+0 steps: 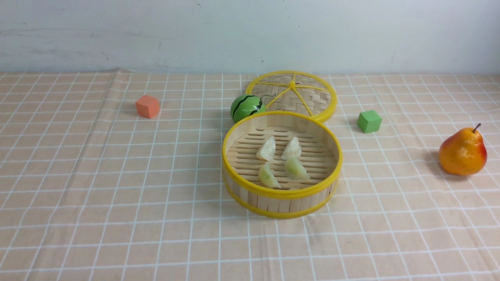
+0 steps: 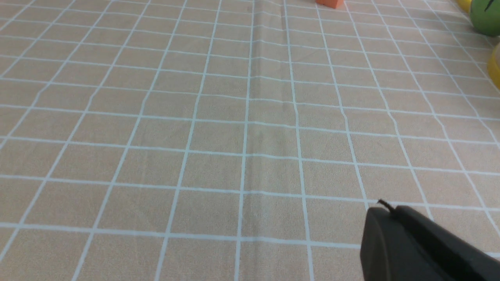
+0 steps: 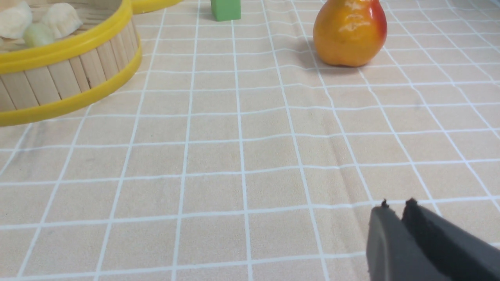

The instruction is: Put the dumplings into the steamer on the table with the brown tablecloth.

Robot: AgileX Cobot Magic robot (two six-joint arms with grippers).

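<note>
All four dumplings (image 1: 282, 160) sit in steamer (image 1: 282, 195), mid-table; left gripper (image 2: 384, 210) looks closed, partly out of frame; right gripper (image 3: 395, 206) clenched, empty, over bare brown tablecloth (image 3: 250, 156).

no readable text, no labels (anywhere)

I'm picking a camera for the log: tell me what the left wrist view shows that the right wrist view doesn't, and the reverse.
Only the left wrist view shows the orange cube and the edge of the watermelon ball, plus the left hand, fingers together. Only the right wrist view shows the pear, the green cube, the dumplings lying inside the steamer, and the right hand, also closed and empty. Both show the brown checked tablecloth.
</note>
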